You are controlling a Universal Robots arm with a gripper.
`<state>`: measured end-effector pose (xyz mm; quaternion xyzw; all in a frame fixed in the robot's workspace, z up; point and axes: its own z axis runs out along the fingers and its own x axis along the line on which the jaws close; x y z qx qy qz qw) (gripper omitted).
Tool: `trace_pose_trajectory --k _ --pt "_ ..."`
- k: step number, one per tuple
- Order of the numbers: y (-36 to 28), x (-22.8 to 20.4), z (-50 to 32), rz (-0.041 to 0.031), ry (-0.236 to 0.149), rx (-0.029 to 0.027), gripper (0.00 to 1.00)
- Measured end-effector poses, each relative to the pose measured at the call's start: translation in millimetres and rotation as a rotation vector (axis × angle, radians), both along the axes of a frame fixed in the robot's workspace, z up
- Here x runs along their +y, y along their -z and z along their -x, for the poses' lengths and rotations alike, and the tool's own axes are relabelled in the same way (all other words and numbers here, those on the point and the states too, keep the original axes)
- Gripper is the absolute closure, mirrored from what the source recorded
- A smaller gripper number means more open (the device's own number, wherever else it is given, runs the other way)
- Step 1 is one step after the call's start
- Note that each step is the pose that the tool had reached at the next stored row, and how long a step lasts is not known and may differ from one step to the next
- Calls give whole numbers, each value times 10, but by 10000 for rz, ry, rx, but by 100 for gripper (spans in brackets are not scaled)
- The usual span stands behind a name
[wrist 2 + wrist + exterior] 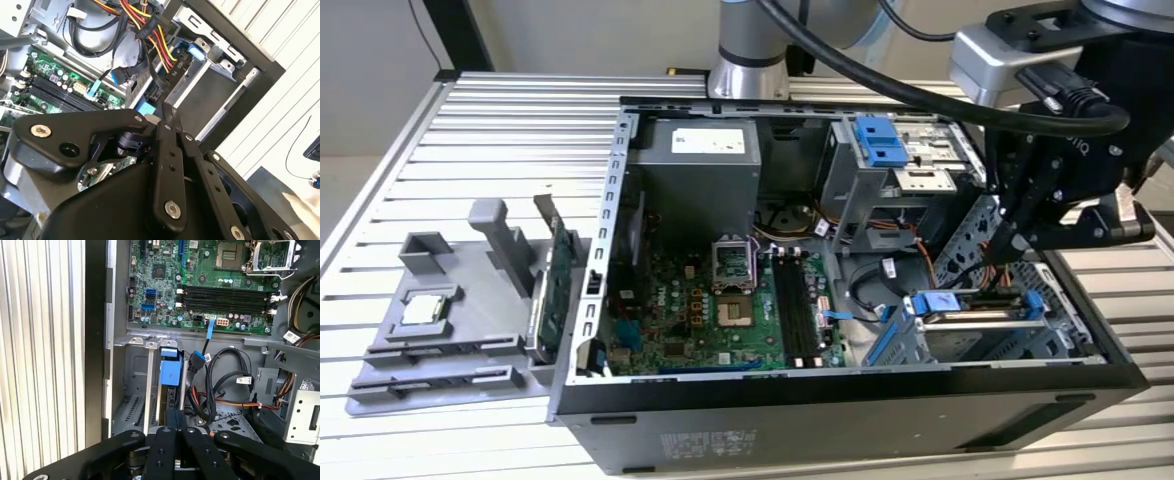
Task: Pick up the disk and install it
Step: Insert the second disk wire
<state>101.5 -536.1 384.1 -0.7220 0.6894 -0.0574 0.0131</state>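
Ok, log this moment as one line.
hand: over drive bay, fingers together | silver-grey metal disk in blue plastic rails: seated in bay | grip: none

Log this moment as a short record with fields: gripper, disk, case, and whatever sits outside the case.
gripper: black gripper inside the open case, above the drive bay; fingers together in both wrist views
disk: blue-railed disk sitting in the bay at the case's front corner, on the exterior view's right
case: open computer case on a slatted table, motherboard exposed
outside: grey fixture on the exterior view's left holding a small square chip
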Motion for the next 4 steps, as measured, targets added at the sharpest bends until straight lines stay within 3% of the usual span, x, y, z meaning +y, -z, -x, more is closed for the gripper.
trace_pose_trajectory --k 4 --pt "0 -3 0 0 0 0 100"
